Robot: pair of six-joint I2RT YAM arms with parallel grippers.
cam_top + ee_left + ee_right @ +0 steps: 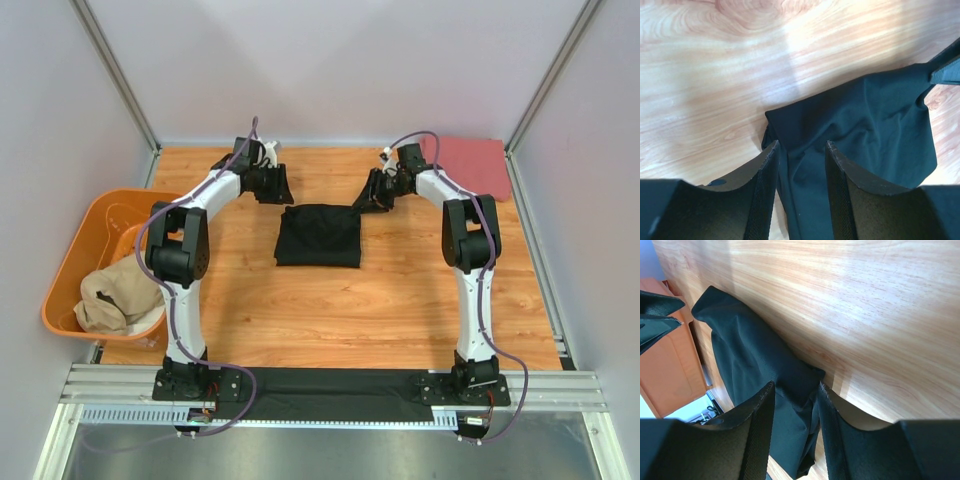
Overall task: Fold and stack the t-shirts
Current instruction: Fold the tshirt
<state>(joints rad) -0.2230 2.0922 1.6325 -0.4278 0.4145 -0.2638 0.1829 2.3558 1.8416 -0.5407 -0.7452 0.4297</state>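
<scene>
While the right claw (796, 386) is open at a corner of the black t-shirt (318, 235), the left claw (801, 145) stands spread over its edge.

Looking down on a wooden table (330, 310) and finding a black t-shirt (318, 236) folded into a rough square near its middle. Holding the left gripper (272, 185) just beyond the far left corner, and meeting a raised flap at the far right corner with the right gripper (375, 195). Showing a pinkish-red t-shirt (470, 165) flat at the far right, and a tan t-shirt (112, 295) bunched in an orange tub (75, 250) off the left edge
</scene>
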